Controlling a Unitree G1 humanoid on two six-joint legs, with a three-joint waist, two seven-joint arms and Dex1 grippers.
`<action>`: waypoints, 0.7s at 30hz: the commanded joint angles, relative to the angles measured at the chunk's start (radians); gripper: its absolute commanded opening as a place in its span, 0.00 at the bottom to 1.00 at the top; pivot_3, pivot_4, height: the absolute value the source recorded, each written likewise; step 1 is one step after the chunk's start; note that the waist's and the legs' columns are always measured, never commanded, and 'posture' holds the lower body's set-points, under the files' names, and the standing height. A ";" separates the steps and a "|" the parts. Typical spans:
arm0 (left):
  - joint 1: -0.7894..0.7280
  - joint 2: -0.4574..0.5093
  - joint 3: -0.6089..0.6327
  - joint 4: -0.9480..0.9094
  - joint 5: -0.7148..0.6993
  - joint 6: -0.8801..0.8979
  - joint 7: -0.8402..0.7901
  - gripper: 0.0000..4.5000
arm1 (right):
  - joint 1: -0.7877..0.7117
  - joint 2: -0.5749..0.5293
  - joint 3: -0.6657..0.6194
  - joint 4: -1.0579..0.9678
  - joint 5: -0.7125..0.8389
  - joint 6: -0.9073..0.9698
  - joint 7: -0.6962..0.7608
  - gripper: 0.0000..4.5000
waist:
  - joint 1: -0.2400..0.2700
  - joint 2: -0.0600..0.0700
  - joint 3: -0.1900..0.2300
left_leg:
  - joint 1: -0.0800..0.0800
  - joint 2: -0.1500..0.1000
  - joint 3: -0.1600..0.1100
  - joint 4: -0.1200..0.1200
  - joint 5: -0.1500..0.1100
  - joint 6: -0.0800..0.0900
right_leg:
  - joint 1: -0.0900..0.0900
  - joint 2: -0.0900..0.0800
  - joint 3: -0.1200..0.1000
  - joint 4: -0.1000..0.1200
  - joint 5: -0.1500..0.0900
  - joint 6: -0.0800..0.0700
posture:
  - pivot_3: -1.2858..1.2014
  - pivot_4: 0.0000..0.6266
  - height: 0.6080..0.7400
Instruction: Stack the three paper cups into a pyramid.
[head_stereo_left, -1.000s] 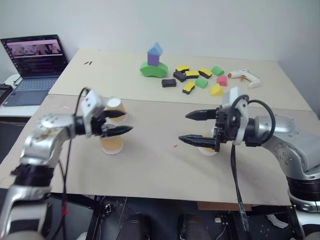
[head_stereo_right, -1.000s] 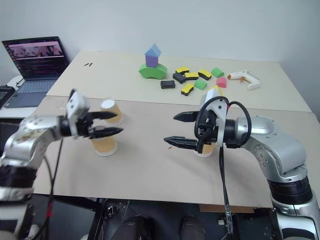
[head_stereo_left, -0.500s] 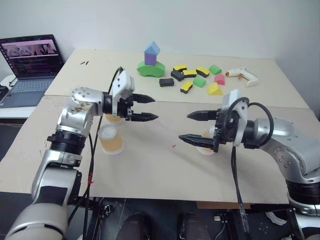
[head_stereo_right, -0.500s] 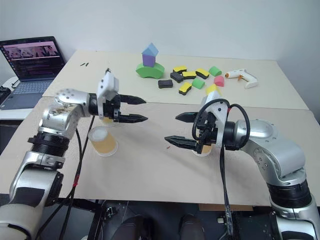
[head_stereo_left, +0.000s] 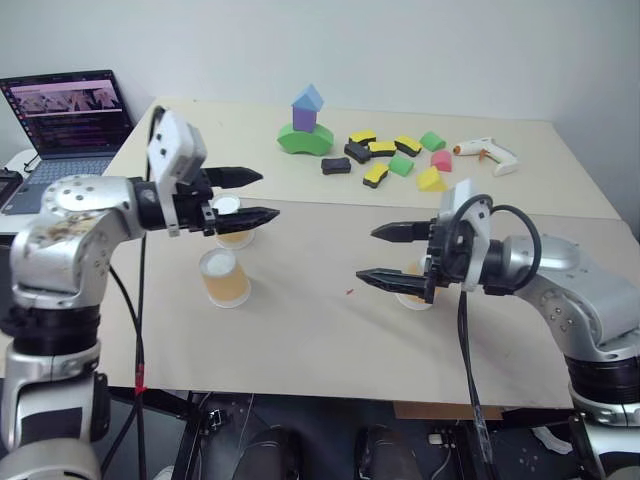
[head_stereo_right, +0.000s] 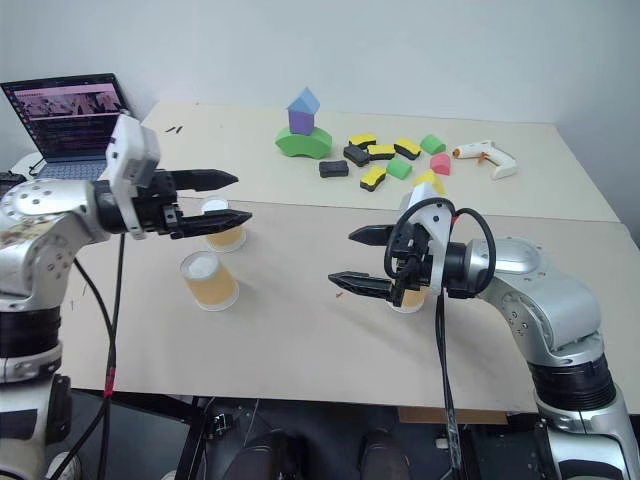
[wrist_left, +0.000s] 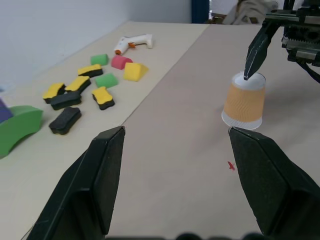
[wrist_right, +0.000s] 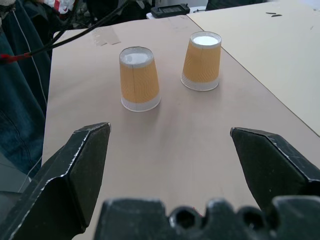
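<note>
Three tan-orange paper cups stand upside down on the near table, apart from one another. One cup (head_stereo_left: 223, 278) is at the left front, and a second cup (head_stereo_left: 233, 224) is just behind it. My left gripper (head_stereo_left: 268, 194) hovers open and empty above that second cup, pointing right. The third cup (head_stereo_left: 413, 291) stands on the right, partly hidden behind the lower finger of my right gripper (head_stereo_left: 366, 255), which is open, empty and pointing left. The left wrist view shows this third cup (wrist_left: 243, 101). In the right wrist view, the two left cups (wrist_right: 139, 79) (wrist_right: 202, 62) stand beyond my fingers.
On the far table stand a green-purple-blue block tower (head_stereo_left: 305, 125), several loose foam blocks (head_stereo_left: 390, 160) and a white glue gun (head_stereo_left: 487, 153). A laptop (head_stereo_left: 68, 125) is open at the far left. A seam (head_stereo_left: 330, 207) runs between the two tables.
My left gripper has risen and pulled back to the left, away from the front cup. It stays open. The right gripper and the cups have not moved.
</note>
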 joint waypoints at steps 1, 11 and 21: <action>0.046 -0.008 0.142 -0.141 -0.111 0.111 0.126 0.78 | -0.012 -0.005 -0.007 0.002 -0.012 -0.036 0.020 1.00 | 0.002 0.000 0.000 | 0.000 0.000 0.000 0.000 0.000 0.000 | 0.000 0.000 0.000 0.000 0.000 0.000 | 0.52 0.24 0.73; 0.338 -0.053 0.195 -0.339 -0.117 0.127 0.335 0.94 | -0.021 0.022 0.018 0.053 -0.059 -0.057 0.027 1.00 | 0.005 0.000 0.000 | 0.005 0.000 0.000 -0.001 0.000 0.000 | 0.004 0.000 0.001 0.001 0.000 0.000 | 0.52 0.24 0.73; 0.451 0.015 0.213 -0.278 -0.065 0.014 0.306 0.99 | -0.017 0.025 0.025 0.063 -0.085 -0.058 0.041 1.00 | 0.006 0.000 0.000 | 0.005 0.000 0.002 -0.002 0.000 -0.001 | 0.002 0.000 0.001 0.001 0.000 -0.001 | 0.52 0.24 0.73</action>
